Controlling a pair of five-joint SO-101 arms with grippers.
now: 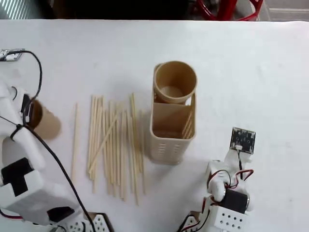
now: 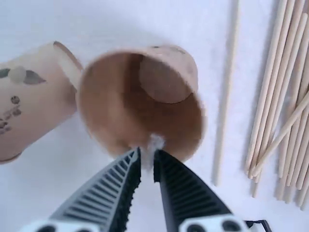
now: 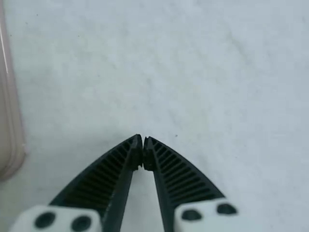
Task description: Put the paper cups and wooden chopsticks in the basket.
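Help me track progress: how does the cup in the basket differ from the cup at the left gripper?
The basket cup stands upright in the basket's far compartment; the gripped cup is upright beside the chopsticks. The basket cup is untouched; the left gripper pinches the gripped cup's rim. Both are empty tan paper.

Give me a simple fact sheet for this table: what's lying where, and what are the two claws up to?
Basket: the basket stands mid-table with a stowed cup at one end.
Chopsticks: the chopsticks lie loose on the table beside the basket, none inside.
Left gripper: the left gripper is shut on the rim of the held cup.
Other cup: a spare cup lies on its side beside the held cup.
Right gripper: the right gripper is shut, holding nothing, over bare table near the basket.
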